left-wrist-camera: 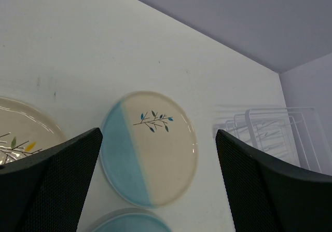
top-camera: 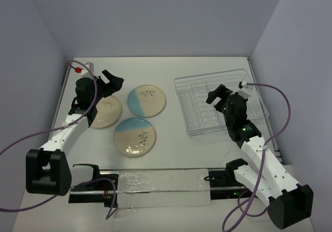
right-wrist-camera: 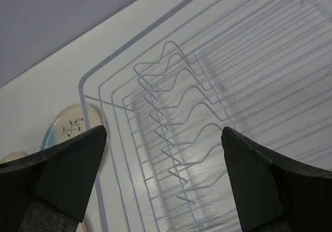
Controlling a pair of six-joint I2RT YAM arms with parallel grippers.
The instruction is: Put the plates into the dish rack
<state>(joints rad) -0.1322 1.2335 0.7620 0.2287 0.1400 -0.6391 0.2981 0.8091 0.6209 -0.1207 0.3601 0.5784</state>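
Three round ceramic plates, two cream-and-blue and one cream, are laid flat toward the left edge of the white table [top-camera: 171, 68], and the silvery-white wire dish rack [top-camera: 197, 123] is set by its right edge. The left gripper [top-camera: 114, 80] and right gripper [top-camera: 220, 93] are held spread wide, with nothing gripped.

White table [top-camera: 171, 157]; lavender walls [top-camera: 155, 14]; clear plastic sheet [top-camera: 166, 185] along near edge.

No txt, labels, brands or nos. can be read in any view; only sprig drawings are borne by the plates [top-camera: 147, 100].
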